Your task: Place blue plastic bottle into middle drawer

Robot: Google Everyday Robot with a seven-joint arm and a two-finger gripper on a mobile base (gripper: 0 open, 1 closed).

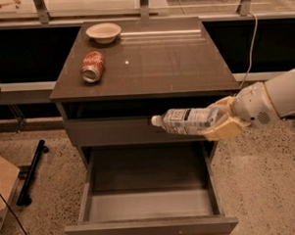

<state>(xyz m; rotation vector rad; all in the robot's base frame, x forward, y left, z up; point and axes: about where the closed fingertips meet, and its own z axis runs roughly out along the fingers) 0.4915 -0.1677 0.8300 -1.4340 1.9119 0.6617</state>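
Observation:
The blue plastic bottle (187,120), clear with a white cap and white-and-blue label, lies sideways in my gripper (220,122), cap pointing left. The gripper comes in from the right and is shut on the bottle's base end. It holds the bottle in front of the closed upper drawer, above the middle drawer (150,205), which is pulled open and shows a pale grey floor with nothing in it.
A red soda can (92,67) lies on its side on the cabinet top, at the left. A white bowl (103,32) stands at the back left. A cardboard box (2,187) and a black bar (32,171) lie on the floor to the left.

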